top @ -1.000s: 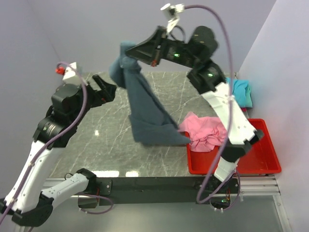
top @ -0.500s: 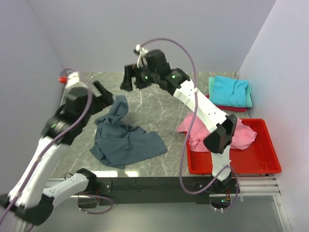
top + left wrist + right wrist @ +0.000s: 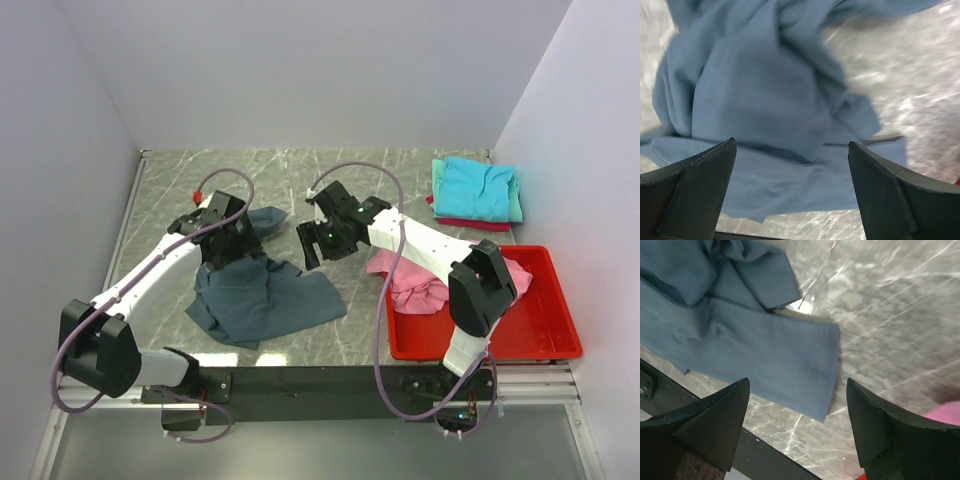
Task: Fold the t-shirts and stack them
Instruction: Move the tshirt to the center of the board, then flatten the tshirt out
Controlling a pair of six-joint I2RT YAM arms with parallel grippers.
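Grey marble tabletop (image 3: 400,175); plain pale lilac walls (image 3: 300,70) enclose three sides.

Even bright light — wrist-view blur

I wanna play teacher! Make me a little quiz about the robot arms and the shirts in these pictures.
1. True or false: the left gripper and the right gripper are both open and hold nothing.
2. Where is the pink t-shirt?
A. Folded on top of the stack
B. Draped over the rim of the red bin
C. In the left gripper
3. Fill in the blank: the top t-shirt on the folded stack in the far right corner is ____ in colour.

Key: 1 true; 2 B; 3 turquoise.
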